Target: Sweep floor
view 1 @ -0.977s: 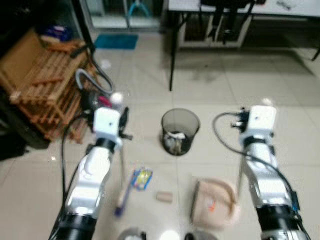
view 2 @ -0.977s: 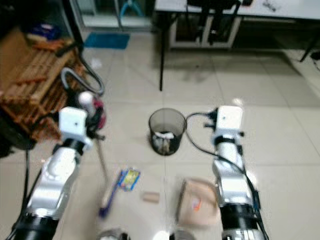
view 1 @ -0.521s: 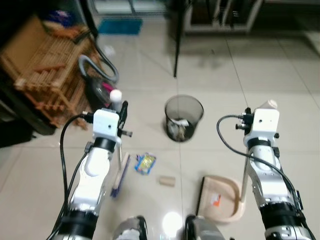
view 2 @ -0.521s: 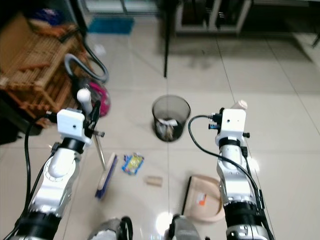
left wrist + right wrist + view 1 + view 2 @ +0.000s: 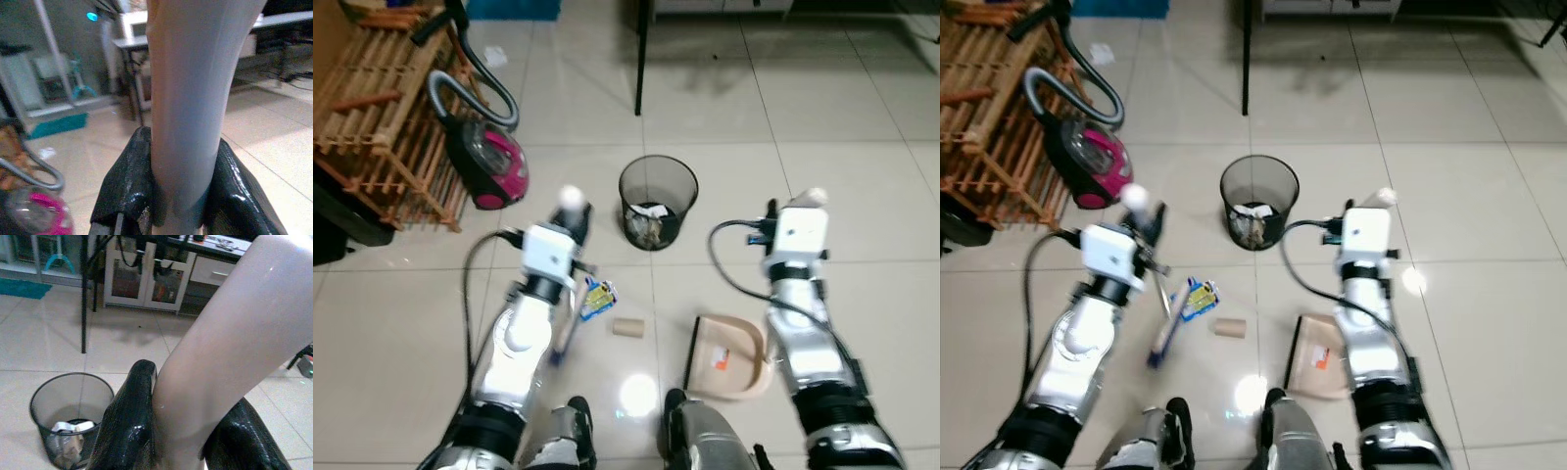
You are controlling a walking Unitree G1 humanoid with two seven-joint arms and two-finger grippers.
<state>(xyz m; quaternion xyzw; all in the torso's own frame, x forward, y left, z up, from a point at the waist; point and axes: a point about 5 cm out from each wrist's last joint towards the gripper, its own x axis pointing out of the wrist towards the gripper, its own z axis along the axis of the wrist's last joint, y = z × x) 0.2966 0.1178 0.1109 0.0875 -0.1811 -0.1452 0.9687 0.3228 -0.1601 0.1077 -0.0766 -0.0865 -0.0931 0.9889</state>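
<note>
The left end effector (image 5: pixel 168 196) is closed around the pale broom handle (image 5: pixel 188 98), and the right end effector (image 5: pixel 183 431) is closed around the dustpan handle (image 5: pixel 225 328). The broom head (image 5: pixel 1164 335) rests on the tiled floor (image 5: pixel 1449 176), just beside the blue and yellow wrapper (image 5: pixel 1197 297). The small cardboard roll (image 5: pixel 1228 328) lies between the broom head and the beige dustpan (image 5: pixel 1317 354).

To do this step well, I think the broom should push the wrapper and the roll with a low, short stroke toward the open mouth of the dustpan, while the right arm keeps the pan edge flat on the floor.

The head views show the litter and the pan on the floor. The right wrist view shows paper waste inside the black mesh bin (image 5: pixel 68 423), and the wrist views show the fingers (image 5: pixel 124 188) pressing each handle.
</note>
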